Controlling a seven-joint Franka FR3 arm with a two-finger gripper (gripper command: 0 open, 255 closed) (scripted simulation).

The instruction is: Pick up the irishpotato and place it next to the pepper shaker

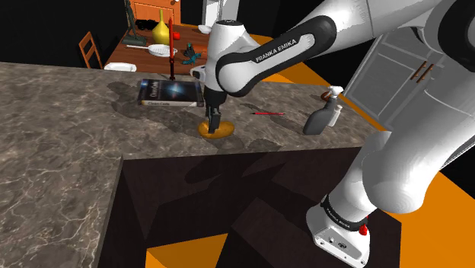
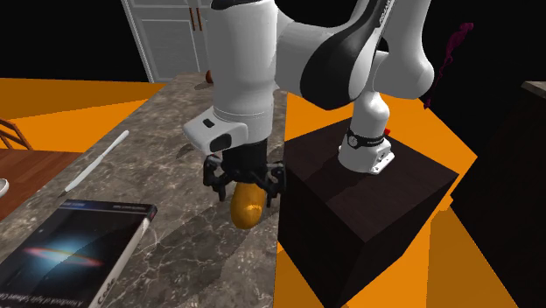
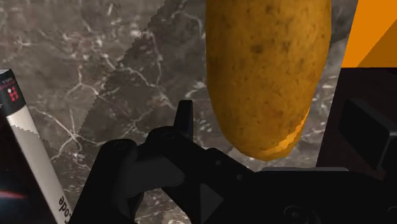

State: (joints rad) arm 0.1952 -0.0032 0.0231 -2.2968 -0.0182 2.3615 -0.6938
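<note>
Wrist view: the potato (image 3: 267, 70) is oblong, golden-brown, dark-flecked. It is under my gripper (image 2: 247, 182) by the edge of the counter (image 2: 175, 105); whether I grip it, I cannot tell.

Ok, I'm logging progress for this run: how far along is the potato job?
Nothing looks finished yet. In hand: the gripper is down over the potato, which seems to lie on the marbled counter near the book; whether it is gripped is unclear. Left: lift it, carry it and set it beside the slim dark red item behind the book, probably the pepper shaker.
</note>
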